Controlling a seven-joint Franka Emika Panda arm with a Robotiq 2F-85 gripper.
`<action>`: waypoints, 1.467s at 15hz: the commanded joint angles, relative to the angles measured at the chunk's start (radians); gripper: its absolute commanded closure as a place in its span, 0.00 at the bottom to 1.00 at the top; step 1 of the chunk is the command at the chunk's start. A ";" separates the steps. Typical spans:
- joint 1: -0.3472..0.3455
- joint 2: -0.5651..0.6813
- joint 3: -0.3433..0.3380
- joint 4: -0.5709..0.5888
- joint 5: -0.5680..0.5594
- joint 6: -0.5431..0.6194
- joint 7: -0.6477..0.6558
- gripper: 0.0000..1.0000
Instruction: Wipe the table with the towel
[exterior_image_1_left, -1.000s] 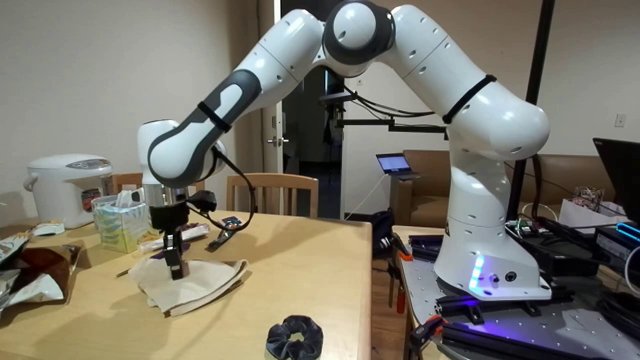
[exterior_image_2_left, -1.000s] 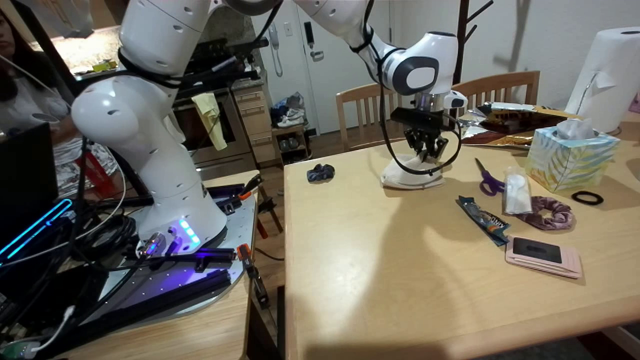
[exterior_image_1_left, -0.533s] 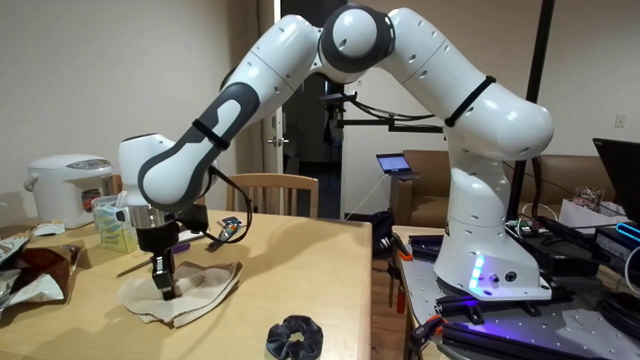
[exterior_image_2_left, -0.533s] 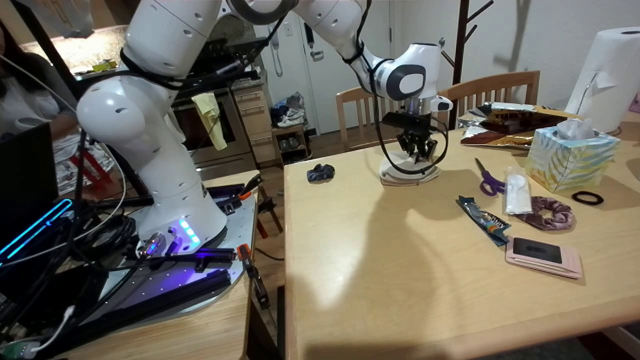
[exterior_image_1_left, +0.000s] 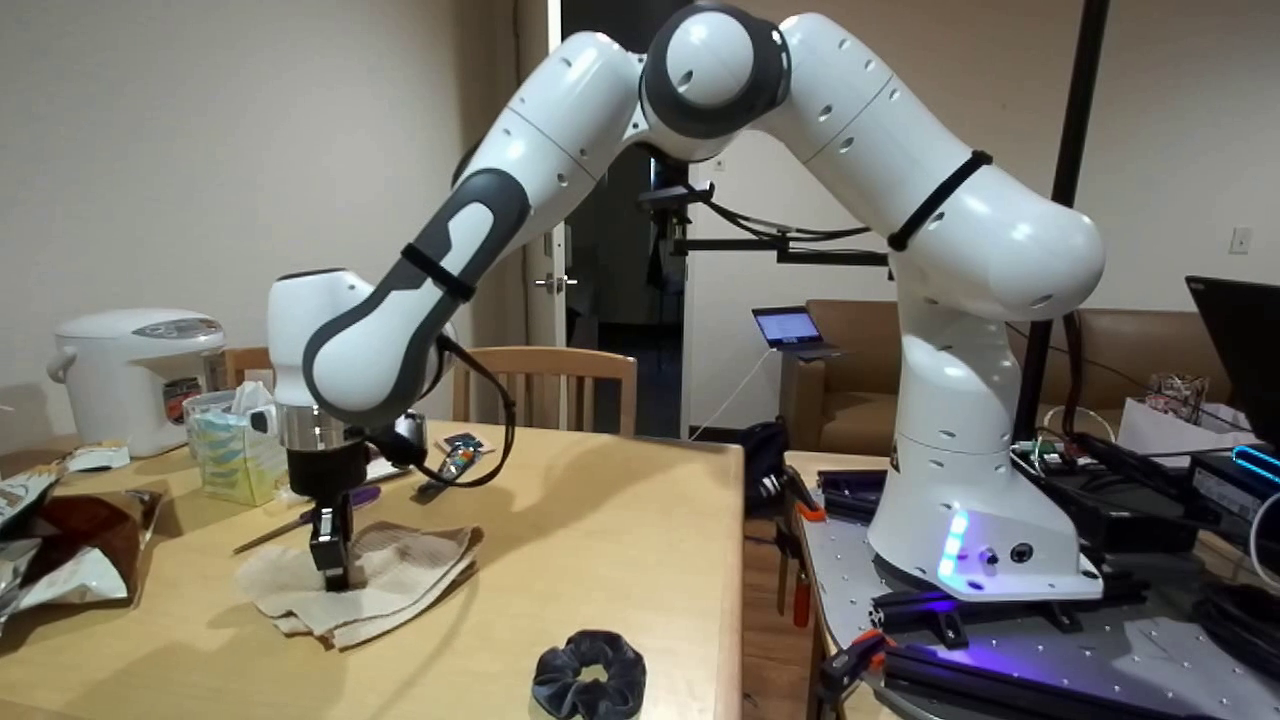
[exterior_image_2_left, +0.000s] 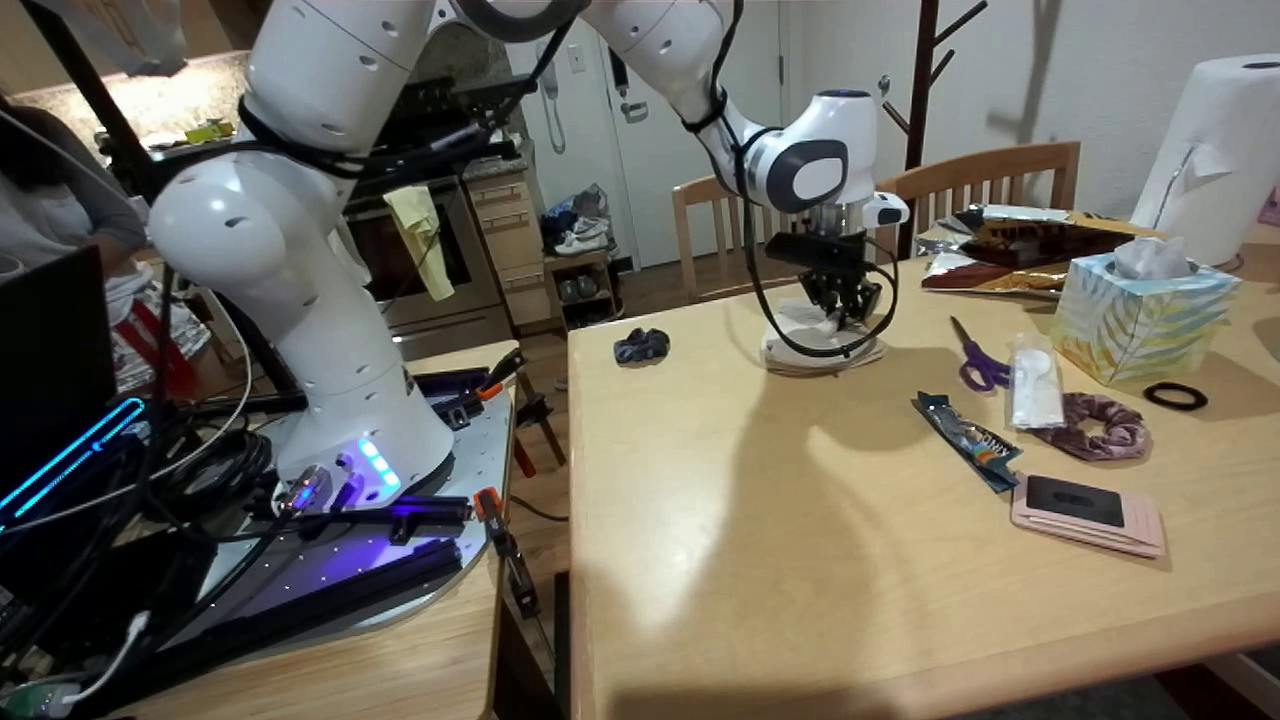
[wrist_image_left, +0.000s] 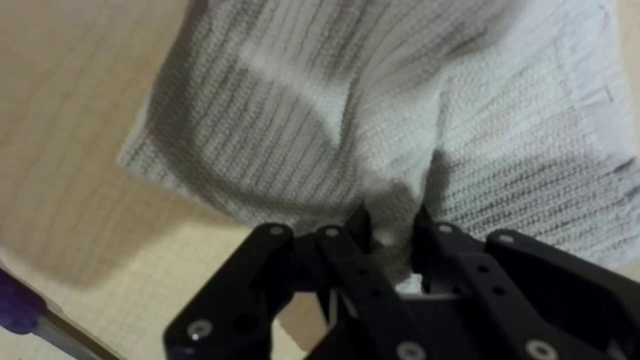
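Note:
The beige ribbed towel (exterior_image_1_left: 420, 570) lies folded on the wooden table (exterior_image_1_left: 600, 510). It also shows in an exterior view (exterior_image_2_left: 800, 318) and fills much of the wrist view (wrist_image_left: 270, 125). My gripper (exterior_image_1_left: 337, 580) points down at the towel's middle. In the wrist view my gripper (wrist_image_left: 392, 232) is shut on a bunched fold of the towel, which fills the gap between the fingertips. The rest of the towel spreads flat on the tabletop around the fingers. In an exterior view my gripper (exterior_image_2_left: 842, 305) is partly hidden behind its cable.
Purple-handled scissors (exterior_image_1_left: 290, 527) lie close beside the towel. A dark scrunchie (exterior_image_1_left: 625, 672) lies near the table edge. A tissue box (exterior_image_2_left: 1140, 315), a snack bar (exterior_image_2_left: 965, 440), a pink card holder (exterior_image_2_left: 1140, 520) and a foil bag (exterior_image_1_left: 95, 550) also lie on the table.
My gripper and the towel first moved toward the table's near left in an exterior view, uncovering more of the scissors. Since then the gripper has shifted slightly back, with the towel nearly in place.

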 joint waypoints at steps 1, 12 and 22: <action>-0.067 -0.016 0.014 -0.111 0.002 0.126 0.006 0.96; -0.078 -0.088 -0.140 -0.198 -0.146 0.121 0.020 0.96; -0.168 -0.080 -0.161 -0.189 -0.197 0.136 -0.039 0.96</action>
